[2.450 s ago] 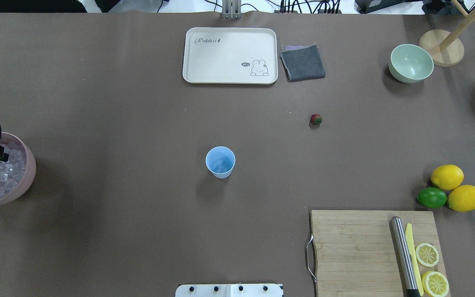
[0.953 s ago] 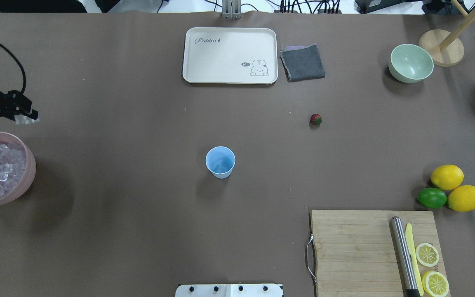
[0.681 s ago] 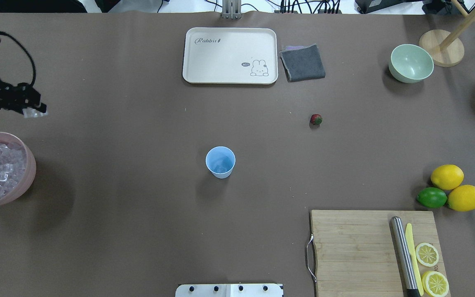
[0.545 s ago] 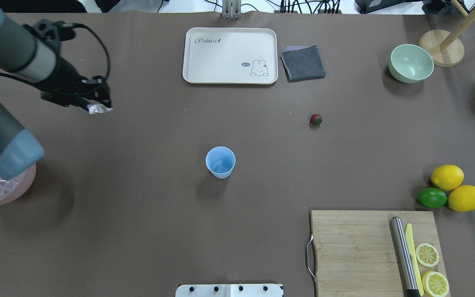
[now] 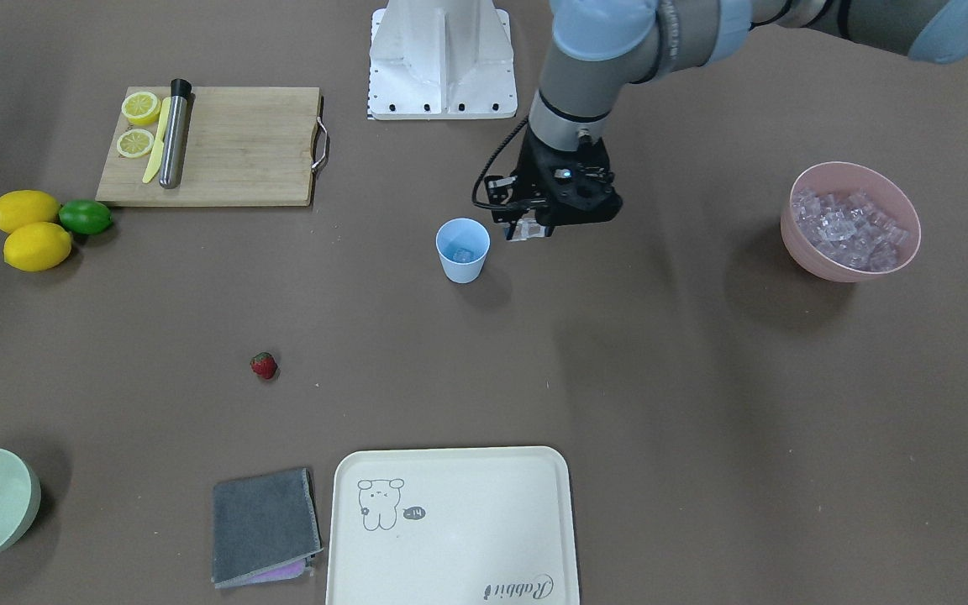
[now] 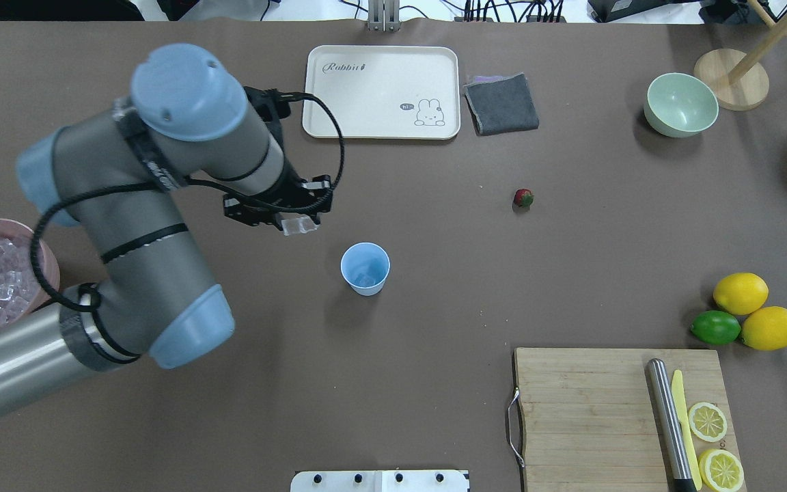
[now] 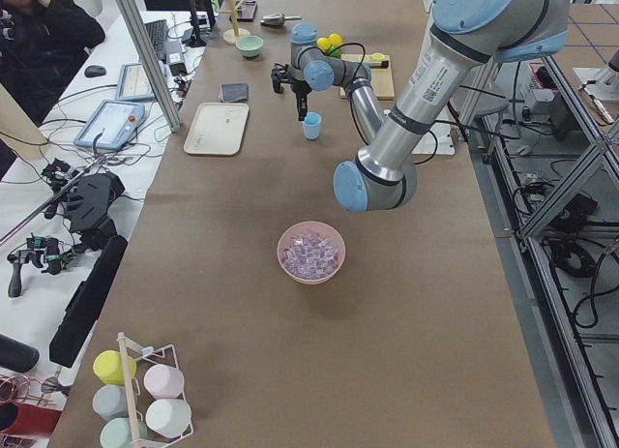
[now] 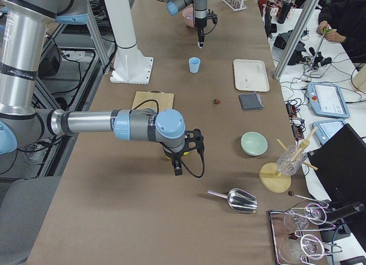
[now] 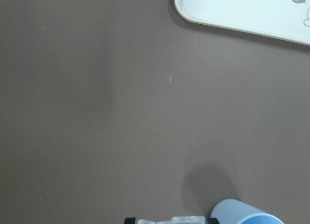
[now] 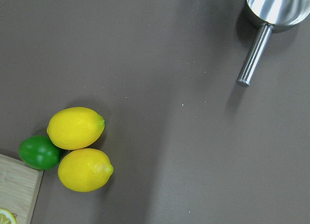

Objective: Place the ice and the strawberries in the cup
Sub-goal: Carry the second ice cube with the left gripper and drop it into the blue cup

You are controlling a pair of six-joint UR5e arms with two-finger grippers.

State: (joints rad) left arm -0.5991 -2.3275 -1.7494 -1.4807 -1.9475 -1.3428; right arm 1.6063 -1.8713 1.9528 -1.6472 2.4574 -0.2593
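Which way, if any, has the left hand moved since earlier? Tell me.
Yes. The left hand, holding ice, travelled right from the pink bowl toward the cup.

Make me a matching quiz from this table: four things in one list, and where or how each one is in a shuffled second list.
1 strawberry
2 cup
3 pink bowl
4 left gripper

A heaped with ice cubes
B shut on two ice cubes
C alone on the bare table
D upright, some ice inside

Pairs: 1-C, 2-D, 3-A, 4-B

Matt table cover point(image 6: 400, 383), glossy steel scoop point(image 10: 271, 11), glassy ice point(image 5: 849, 227), smooth plastic cup point(image 5: 461, 267), wooden board point(image 6: 591, 410)
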